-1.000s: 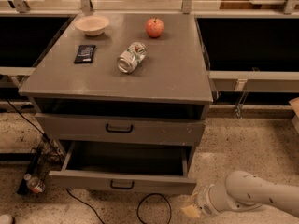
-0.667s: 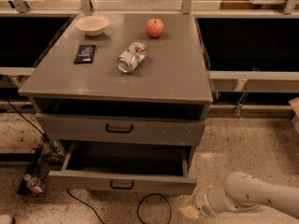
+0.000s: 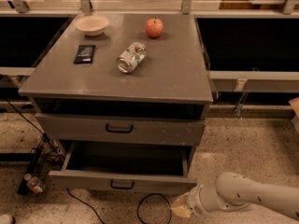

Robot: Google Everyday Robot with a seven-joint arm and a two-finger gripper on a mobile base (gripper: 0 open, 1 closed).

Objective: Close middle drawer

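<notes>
The middle drawer (image 3: 122, 185) is a wide grey drawer with a small black bar handle. It is pulled out towards me, and its dark inside looks empty. Above it is a taller grey drawer front (image 3: 119, 128) with a wider black handle, pushed in. My gripper (image 3: 181, 209) is at the end of the white arm (image 3: 247, 197), which comes in from the lower right. It hangs low near the floor, just below the open drawer's front right corner, and does not visibly touch it.
On the grey cabinet top (image 3: 177, 78) lie a white bowl (image 3: 91, 24), a red apple (image 3: 154, 27), a tipped can (image 3: 131, 57) and a dark flat packet (image 3: 84, 53). Black cables (image 3: 152, 206) run on the speckled floor. A small bottle (image 3: 33, 185) lies at the left.
</notes>
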